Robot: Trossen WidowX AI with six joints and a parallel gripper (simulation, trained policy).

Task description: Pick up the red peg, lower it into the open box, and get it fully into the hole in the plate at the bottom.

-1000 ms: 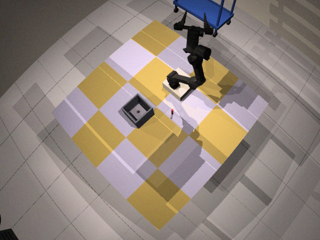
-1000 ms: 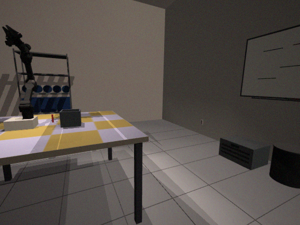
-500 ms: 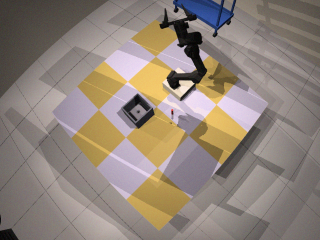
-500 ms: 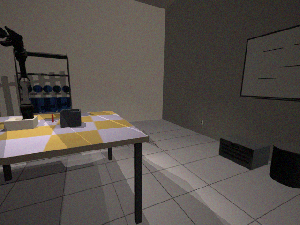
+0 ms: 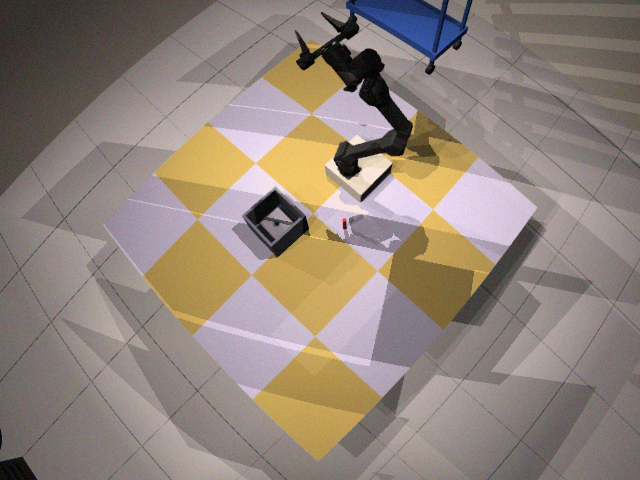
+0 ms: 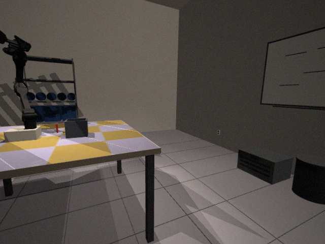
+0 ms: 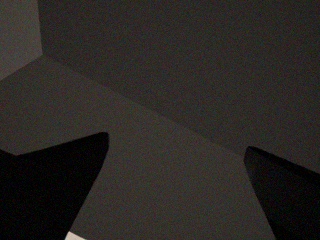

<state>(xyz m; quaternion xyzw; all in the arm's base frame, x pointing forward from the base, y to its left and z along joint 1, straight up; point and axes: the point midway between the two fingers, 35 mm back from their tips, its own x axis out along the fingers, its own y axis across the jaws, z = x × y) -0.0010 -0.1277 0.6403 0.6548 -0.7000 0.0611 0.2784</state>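
Red peg is standing upright on the bench, between the open box and the top view's right-hand bench corner, while the jaws are hanging wide apart, gripping nothing, high near its upper corner.

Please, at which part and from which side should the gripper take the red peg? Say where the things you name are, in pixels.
Probably best by its upper part, coming straight down from above, fingers on opposite sides. The red peg (image 5: 344, 223) (image 6: 57, 128) is slim and stands upright on the table (image 5: 315, 289) (image 6: 81, 154), apart from the open box (image 5: 275, 246) (image 6: 76, 128).
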